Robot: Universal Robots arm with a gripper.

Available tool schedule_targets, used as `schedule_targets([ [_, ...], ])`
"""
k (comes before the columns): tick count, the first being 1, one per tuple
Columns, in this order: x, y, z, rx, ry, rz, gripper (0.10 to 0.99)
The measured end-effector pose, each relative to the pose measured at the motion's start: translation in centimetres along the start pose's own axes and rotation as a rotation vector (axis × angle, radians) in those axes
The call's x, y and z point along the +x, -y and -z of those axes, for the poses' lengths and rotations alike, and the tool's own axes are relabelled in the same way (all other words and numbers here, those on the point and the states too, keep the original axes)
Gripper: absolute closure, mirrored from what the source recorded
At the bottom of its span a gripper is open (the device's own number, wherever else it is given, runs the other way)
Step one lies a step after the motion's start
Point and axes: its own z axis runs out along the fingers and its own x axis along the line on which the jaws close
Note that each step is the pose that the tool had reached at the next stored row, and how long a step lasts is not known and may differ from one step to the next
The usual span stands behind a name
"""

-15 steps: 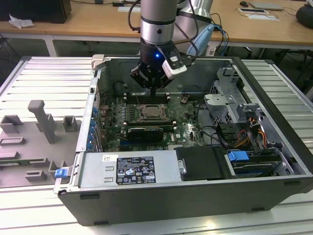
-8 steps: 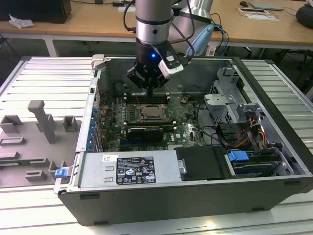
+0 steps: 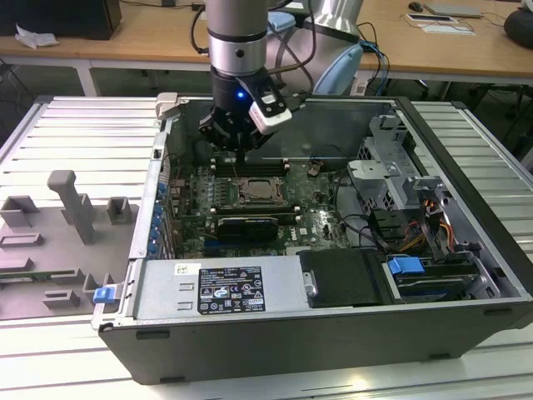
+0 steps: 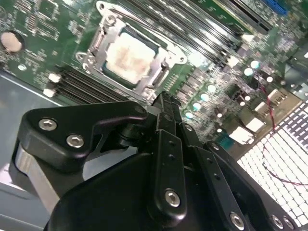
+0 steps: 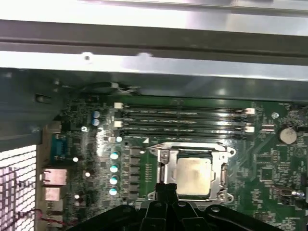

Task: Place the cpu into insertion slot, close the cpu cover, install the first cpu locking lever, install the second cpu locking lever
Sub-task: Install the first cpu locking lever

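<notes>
Hovering near the far edge of the square black insertion slot, where the pale silvery-beige square cpu lies under the thin silvery cpu cover, the black gripper, fingers pinched together and empty, would best bear down with its tips only, clear of the chip.

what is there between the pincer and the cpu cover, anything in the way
Nothing visible. In the first wrist view the pincer hangs above the cpu cover, which lies flat around the cpu, with only open air between them.

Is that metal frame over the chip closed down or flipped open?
Closed: in both wrist views the cpu cover lies flat, framing the cpu.
</notes>
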Motion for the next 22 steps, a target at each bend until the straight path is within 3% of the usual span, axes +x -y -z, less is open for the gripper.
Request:
schedule_targets([
  [4,1.54,-0.31,-0.06,-0.001,0.0049,0.000,0.976],
  [10,2.32,-1.58,-0.25,-0.002,0.0049,0.000,0.976],
  [19,2.31,-2.99,-0.47,-0.002,0.0049,0.000,0.976],
  [22,1.30,-3.26,-0.55,-0.002,0.0048,0.001,0.976],
])
